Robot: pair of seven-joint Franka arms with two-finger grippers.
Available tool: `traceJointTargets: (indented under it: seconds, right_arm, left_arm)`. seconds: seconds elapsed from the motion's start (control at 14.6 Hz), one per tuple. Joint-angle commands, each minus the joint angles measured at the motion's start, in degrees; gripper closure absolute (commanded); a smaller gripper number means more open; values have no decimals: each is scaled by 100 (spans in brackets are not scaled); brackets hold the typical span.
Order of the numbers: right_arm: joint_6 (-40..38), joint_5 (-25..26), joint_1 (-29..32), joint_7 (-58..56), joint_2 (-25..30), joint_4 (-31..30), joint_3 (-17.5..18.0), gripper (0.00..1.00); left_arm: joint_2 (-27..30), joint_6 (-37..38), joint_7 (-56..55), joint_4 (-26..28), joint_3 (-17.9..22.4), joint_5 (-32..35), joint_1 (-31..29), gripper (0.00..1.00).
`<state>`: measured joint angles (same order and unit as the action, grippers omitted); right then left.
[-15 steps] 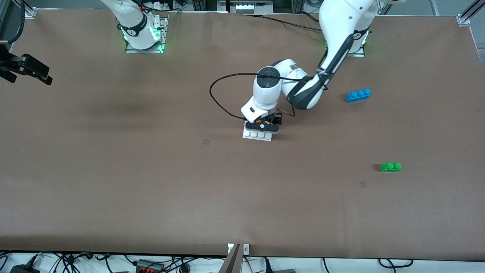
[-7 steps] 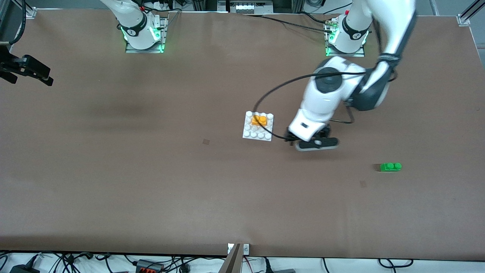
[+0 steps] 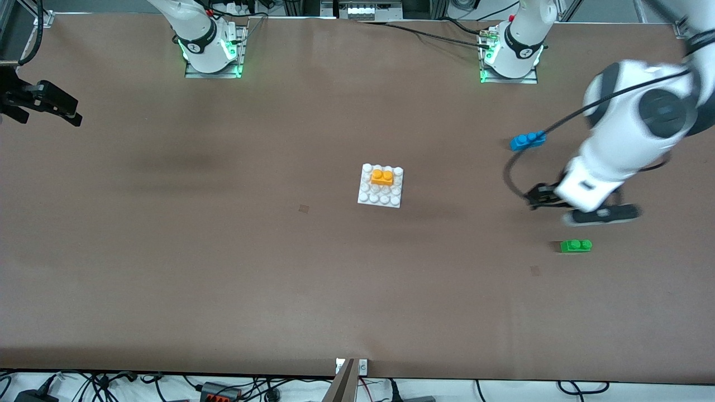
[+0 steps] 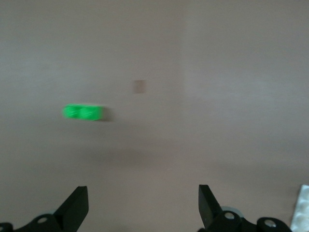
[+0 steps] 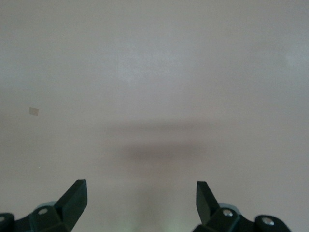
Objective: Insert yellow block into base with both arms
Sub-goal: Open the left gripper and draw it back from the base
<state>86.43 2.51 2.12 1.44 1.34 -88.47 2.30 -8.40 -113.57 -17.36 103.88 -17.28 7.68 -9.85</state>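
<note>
The left fingers (image 4: 77,209) stand wide apart with nothing between them. In the left wrist view they look down on bare desk (image 3: 223,251), with the green brick (image 4: 83,112) lying ahead of them. From the front, the left arm's hand hangs over the desk toward the left arm's end. It is just above the green brick (image 3: 576,245) in that view, and the blue brick (image 3: 528,140) lies farther from the camera. The right fingers (image 5: 76,197) are spread just as wide and empty. They hang over the edge of the desk at the right arm's end, where that arm waits.

The yellow block (image 3: 382,177) sits on the base (image 3: 380,199) at the middle of the desk. It rests on studs in the half of the plate farther from the camera, well apart from both arms, so the insertion looks done.

The hazards now lie around the left arm:
- Its black cable (image 3: 564,117) loops out and crosses right by the blue brick. A swing could snag the brick and drag it.
- The hand is well clear of the green brick, but a low or careless pass could knock it across the desk.
- I cannot tell whether the yellow block is pressed fully home. If it only rests on the studs, a jolt to the desk could tip it off.
</note>
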Motion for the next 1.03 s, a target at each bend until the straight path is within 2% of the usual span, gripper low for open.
traceJointTargets:
  seconds: [0.0, 0.21, 0.34, 0.48, 0.69, 0.96]
  right_arm:
    - [-135, -5, -106, -30, 15, 102, -28, 0]
    - [-179, 48, -318, 23, 6, 102, -72, 0]
    - [-240, 30, -344, 23, 6, 85, -264, 0]
    - [-249, -5, -344, 23, 6, 76, -292, 0]
    - [-223, -40, -344, -38, -11, 50, -590, 0]
    - [-276, -49, -344, 58, 24, 58, -555, 0]
  left_arm:
    - [628, 579, 424, 133, -30, -126, -148, 0]
    - [752, 1387, 645, -341, 31, -397, -210, 0]
    - [901, 1425, 777, -351, 197, -907, -210, 0]
    - [884, 1268, 1301, -438, 461, -1258, -192, 0]
    - [858, 1372, 1463, -465, 489, -1339, -183, 0]
    - [840, 1592, 1472, -552, 462, -1296, -201, 0]
